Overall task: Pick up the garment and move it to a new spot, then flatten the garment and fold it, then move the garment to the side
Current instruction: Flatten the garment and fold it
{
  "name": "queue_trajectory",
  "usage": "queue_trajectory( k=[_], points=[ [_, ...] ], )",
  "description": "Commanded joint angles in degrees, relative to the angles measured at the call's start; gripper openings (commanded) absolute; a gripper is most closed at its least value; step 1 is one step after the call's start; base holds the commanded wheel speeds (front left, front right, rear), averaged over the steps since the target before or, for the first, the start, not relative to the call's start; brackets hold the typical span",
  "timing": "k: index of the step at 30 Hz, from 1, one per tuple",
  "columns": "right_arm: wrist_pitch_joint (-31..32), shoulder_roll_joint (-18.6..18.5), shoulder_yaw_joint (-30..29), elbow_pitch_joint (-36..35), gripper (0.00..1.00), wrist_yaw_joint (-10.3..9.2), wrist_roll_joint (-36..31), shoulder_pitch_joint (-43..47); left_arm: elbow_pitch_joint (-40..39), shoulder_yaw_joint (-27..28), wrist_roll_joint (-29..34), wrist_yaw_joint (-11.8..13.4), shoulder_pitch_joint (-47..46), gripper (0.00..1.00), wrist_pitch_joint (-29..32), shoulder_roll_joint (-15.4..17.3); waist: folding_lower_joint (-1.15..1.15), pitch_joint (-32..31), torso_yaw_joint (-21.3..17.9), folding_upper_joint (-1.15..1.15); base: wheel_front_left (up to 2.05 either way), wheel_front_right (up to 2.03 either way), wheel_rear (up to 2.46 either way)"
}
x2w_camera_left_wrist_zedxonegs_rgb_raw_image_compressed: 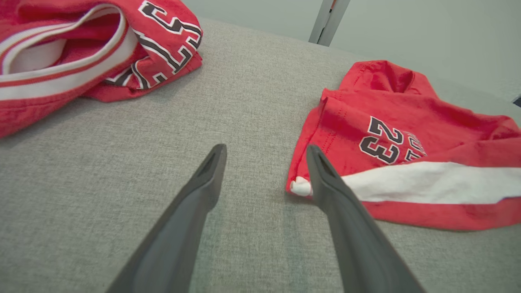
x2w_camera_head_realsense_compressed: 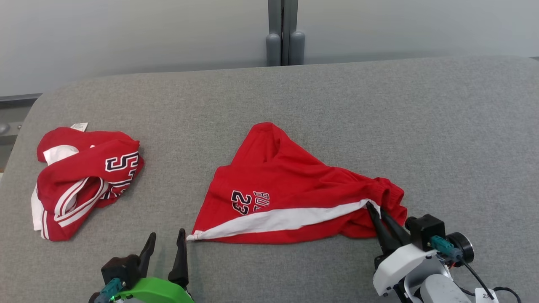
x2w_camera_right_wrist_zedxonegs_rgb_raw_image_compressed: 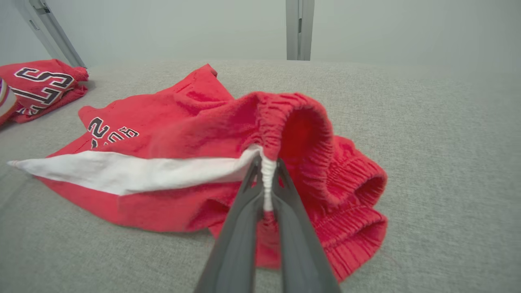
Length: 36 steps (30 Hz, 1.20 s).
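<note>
the shorts [x2w_camera_head_realsense_compressed: 286,185] are lying across the table [x2w_camera_head_realsense_compressed: 379,126], stretching left to right. the right gripper [x2w_camera_head_realsense_compressed: 375,207] is pinching their waistband [x2w_camera_head_realsense_compressed: 389,193]; the left gripper [x2w_camera_head_realsense_compressed: 167,234] is hovering open, just beside the hem corner [x2w_camera_head_realsense_compressed: 194,237].

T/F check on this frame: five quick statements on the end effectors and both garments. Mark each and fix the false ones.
1. The right end effector is shut on the red shorts at the waistband. True.
2. The left end effector is shut on the shorts' white hem corner. False: it is open beside that corner and grips nothing.
3. The shorts bear the number 23. True.
4. The second red garment lies on the robot's right of the shorts. False: it lies on the robot's left.
5. The shorts lie flat and folded. False: they are rumpled, with the waistband bunched up.
</note>
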Motion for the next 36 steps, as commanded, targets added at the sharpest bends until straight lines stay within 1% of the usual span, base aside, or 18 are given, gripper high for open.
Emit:
queue_trajectory(
  k=[1,8,17,24,31,32,34,35,36],
  points=[
    [-0.14,-0.28,-0.63,-0.06,0.00,-0.08,-0.55,-0.45,0.22,-0.71,-1.19,-0.18,-1.03,1.00,-0.01,0.51,0.00,0.57,-0.11,0.00,0.00,0.00,0.00],
    [-0.13,-0.29,-1.79,-0.67,0.00,-0.08,-1.64,-0.71,1.85,-6.86,-8.71,-0.18,-1.79,1.00,-0.02,1.84,0.00,1.79,-0.90,0.00,0.00,0.00,0.00],
    [-0.14,-0.29,-2.68,-0.99,0.00,-0.08,-2.46,-0.98,1.68,-11.75,-15.61,-0.18,-3.43,1.00,-0.02,4.26,0.00,3.52,-1.60,0.00,0.00,0.00,0.00],
    [-0.13,-0.28,-2.79,-1.19,0.00,-0.08,-2.56,-1.19,-0.70,-13.15,-17.95,-0.18,-4.16,1.00,-0.02,5.39,0.00,4.15,-2.00,0.00,0.00,0.00,0.00],
    [-0.13,-0.29,-2.22,-1.38,0.00,-0.08,-2.15,-1.29,-1.80,-14.18,-17.46,-0.19,-4.25,1.00,-0.02,6.40,0.00,4.31,-2.31,0.00,0.00,0.00,0.00],
    [-0.13,-0.29,-2.14,-1.38,0.00,-0.08,-2.09,-1.27,-1.87,-14.09,-17.40,-0.19,-4.24,0.96,-0.02,6.45,0.00,4.31,-2.35,0.00,0.00,0.00,0.00],
    [-0.13,-0.28,-1.96,-1.40,0.00,-0.08,-2.01,-1.25,-1.96,-14.33,-17.19,-0.19,-4.18,0.49,-0.01,6.54,0.00,4.34,-2.46,0.00,0.00,0.00,0.00],
    [-0.13,-0.29,-1.90,-1.44,0.00,-0.08,-1.96,-1.21,-1.82,-14.64,-17.16,-0.19,-4.16,0.40,-0.01,6.66,0.00,4.36,-2.51,0.00,0.00,0.00,0.00],
    [-0.13,-0.29,-1.88,-1.49,0.00,-0.08,-1.94,-1.19,-1.73,-14.76,-17.15,-0.19,-4.22,0.33,-0.02,6.72,0.00,4.39,-2.55,0.00,0.00,0.00,0.00]
  ],
)
